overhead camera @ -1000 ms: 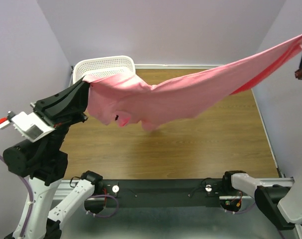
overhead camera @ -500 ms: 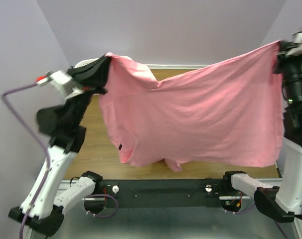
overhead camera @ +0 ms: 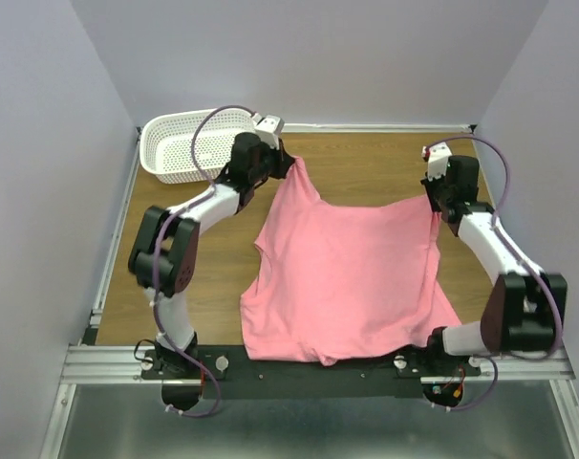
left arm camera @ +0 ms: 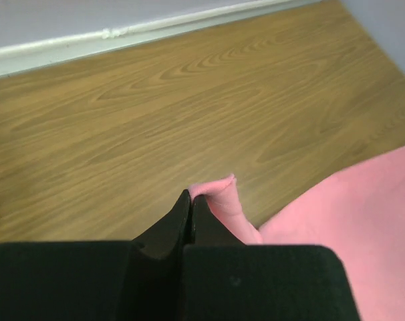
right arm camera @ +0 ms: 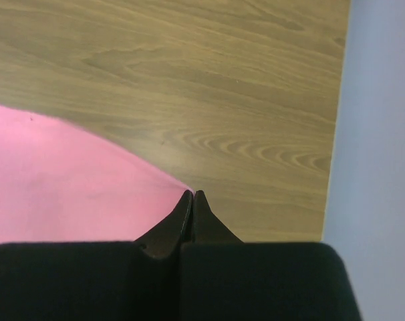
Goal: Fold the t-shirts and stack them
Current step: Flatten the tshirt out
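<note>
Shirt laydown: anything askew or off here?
Yes. The t-shirt lies skewed: its far-left corner peaks at the left gripper, farther back than the corner in the right gripper, and its near edge overhangs the table front.

Looks to me like robotics lab test cell, not home. Wood-grain bench [overhead camera: 366, 163] boxed in by plain lavender panels [overhead camera: 318, 57] on three sides, white trim [left arm camera: 122, 30] along far edge. I see left arm [overhead camera: 199, 206] and right arm [overhead camera: 490, 239] mounted on aluminium rail [overhead camera: 108, 356] at near edge, purple cable [overhead camera: 223, 108] looping off wrist. Lone household item: white perforated basket [overhead camera: 180, 143], far left corner.
</note>
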Motion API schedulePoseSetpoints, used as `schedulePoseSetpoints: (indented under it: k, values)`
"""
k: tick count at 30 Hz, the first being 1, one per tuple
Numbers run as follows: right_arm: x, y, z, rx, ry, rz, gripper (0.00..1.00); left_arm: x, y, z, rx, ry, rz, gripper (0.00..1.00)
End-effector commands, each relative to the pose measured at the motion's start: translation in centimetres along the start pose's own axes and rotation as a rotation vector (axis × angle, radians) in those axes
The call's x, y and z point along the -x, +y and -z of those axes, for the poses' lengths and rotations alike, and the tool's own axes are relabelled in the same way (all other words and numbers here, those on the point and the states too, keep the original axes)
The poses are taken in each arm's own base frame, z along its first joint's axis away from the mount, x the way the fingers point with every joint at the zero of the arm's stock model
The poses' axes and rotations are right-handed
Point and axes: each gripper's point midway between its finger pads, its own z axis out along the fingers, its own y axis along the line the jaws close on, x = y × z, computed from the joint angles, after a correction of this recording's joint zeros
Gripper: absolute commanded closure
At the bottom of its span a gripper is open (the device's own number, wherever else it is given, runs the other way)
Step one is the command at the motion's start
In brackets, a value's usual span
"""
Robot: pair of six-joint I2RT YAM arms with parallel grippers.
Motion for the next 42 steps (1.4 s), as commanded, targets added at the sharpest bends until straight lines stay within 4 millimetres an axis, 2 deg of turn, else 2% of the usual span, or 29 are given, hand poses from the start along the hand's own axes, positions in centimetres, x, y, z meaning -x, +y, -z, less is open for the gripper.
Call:
schedulePoseSetpoints:
  k: [1,2,4,5,10,13,24,31,32,35,36,37,38,39,41,42]
  values:
    - [1.1,-2.2,-4.7,-0.07,-0.067,-0.016,0.99,-1.1,1.6,-4.1,0.057,0.067,0.028,1.0]
    - [0.6,-2.0,-6.4,-0.061,-0.041,-0.013,0.99,-1.7,2.3,-5.5,0.08,0.089,0.034,1.0]
    - [0.0,-2.6,-7.7,-0.072,-0.018,-0.017,0.99,-2.0,2.9,-6.6,0.099,0.097,0.034,1.0]
    - [0.1,-2.9,-8.2,-0.079,-0.016,-0.023,0.99,-1.4,3.4,-7.4,0.116,0.084,0.028,1.0]
    - [-0.1,-5.0,-10.9,-0.117,0.01,-0.063,0.99,-1.2,4.8,-10.0,0.159,0.1,0.013,1.0]
    - [-0.1,-5.4,-11.9,-0.119,0.016,-0.068,0.98,-1.5,5.3,-10.6,0.179,0.113,0.009,1.0]
    - [2.2,-7.4,-12.3,-0.147,-0.035,-0.112,0.97,-0.4,6.2,-11.7,0.21,0.08,-0.021,1.0]
    - [2.1,-7.5,-12.9,-0.141,-0.032,-0.126,0.96,-0.3,6.6,-12.3,0.222,0.089,-0.04,1.0]
    - [2.0,-7.5,-13.1,-0.138,-0.03,-0.126,0.96,-0.2,6.6,-12.3,0.22,0.088,-0.042,0.98]
    - [2.2,-7.4,-13.3,-0.134,-0.034,-0.135,0.95,0.4,6.7,-12.5,0.23,0.078,-0.056,0.75]
    - [2.4,-7.5,-13.4,-0.136,-0.035,-0.138,0.91,1.9,6.8,-12.4,0.245,0.048,-0.069,0.69]
    - [2.3,-7.5,-13.4,-0.137,-0.033,-0.14,0.89,2.8,6.8,-12.3,0.252,0.032,-0.09,0.57]
    - [2.7,-7.8,-13.4,-0.143,-0.04,-0.148,0.79,3.8,6.5,-11.9,0.251,0.027,-0.098,0.51]
    - [2.8,-8.0,-13.4,-0.152,-0.038,-0.151,0.74,5.7,6.9,-11.5,0.291,-0.012,-0.114,0.45]
    - [3.2,-8.2,-13.1,-0.159,-0.044,-0.161,0.7,8.2,6.6,-10.6,0.309,-0.055,-0.148,0.44]
    - [3.5,-8.5,-12.8,-0.165,-0.052,-0.168,0.67,10.6,6.0,-9.5,0.316,-0.096,-0.167,0.43]
